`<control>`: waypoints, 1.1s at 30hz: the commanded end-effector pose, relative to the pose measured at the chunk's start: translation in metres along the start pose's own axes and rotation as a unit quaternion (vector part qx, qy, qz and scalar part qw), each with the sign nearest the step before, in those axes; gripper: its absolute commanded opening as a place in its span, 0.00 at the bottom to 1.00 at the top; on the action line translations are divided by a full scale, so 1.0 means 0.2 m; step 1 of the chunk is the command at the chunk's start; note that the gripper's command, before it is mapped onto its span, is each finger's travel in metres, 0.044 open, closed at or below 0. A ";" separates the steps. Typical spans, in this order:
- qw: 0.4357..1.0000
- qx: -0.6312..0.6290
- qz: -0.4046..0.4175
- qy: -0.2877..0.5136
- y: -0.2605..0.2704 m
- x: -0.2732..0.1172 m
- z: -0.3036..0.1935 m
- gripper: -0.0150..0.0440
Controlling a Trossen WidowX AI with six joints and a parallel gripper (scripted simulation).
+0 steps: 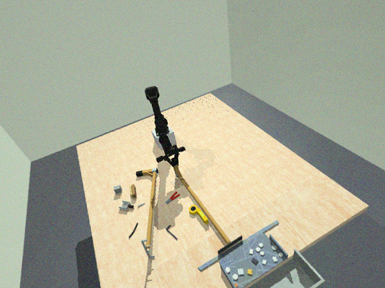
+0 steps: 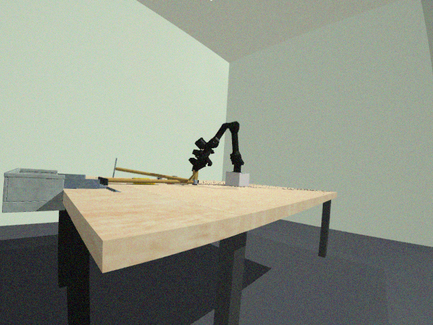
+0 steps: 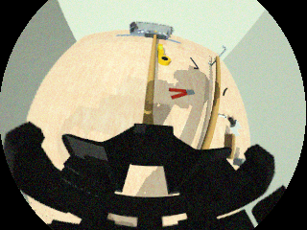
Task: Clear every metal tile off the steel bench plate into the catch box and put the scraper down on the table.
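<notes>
My gripper (image 1: 174, 162) (image 2: 195, 170) is shut on the long scraper's wooden grip, low over the table. The scraper (image 1: 201, 205) (image 2: 122, 180) (image 3: 152, 72) reaches away to its black blade (image 1: 230, 245) (image 2: 102, 181), at the near edge of the steel bench plate (image 1: 241, 256) (image 2: 82, 181). Several tiles lie on the plate beyond the blade: mostly white ones (image 1: 240, 271), a yellow one (image 1: 249, 271), a dark one (image 1: 254, 260) and a small orange one (image 1: 236, 286). The catch box (image 1: 309, 269) (image 2: 34, 189) is at the far end; its visible inside shows no tile. My fingers hide the held part.
A rake (image 1: 150, 219) (image 2: 139, 172) (image 3: 217, 96) lies left of the scraper, its toothed head raised. A yellow tape-like tool (image 1: 203, 216) (image 3: 164, 60) lies close beside the scraper handle. Red-handled pliers (image 1: 174, 196) (image 3: 177, 92), a wooden block (image 1: 132, 191) and a grey block (image 1: 118, 189) lie nearby.
</notes>
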State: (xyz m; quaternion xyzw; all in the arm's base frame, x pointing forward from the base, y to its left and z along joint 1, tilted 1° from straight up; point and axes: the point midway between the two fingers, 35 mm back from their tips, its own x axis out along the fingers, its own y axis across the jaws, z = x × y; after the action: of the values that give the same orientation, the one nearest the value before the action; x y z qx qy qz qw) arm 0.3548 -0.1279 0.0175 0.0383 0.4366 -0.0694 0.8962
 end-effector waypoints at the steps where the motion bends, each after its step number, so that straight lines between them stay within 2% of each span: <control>1: 1.000 0.002 0.000 -0.004 0.03 -0.01 0.01 0.25; 33: 1.000 0.002 0.000 -0.002 0.02 -0.19 -0.21 0.25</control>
State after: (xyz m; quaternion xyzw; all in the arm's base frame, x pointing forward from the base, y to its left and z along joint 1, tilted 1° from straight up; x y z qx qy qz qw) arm 0.3052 -0.1169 0.0201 0.0411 0.4375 -0.0718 0.8954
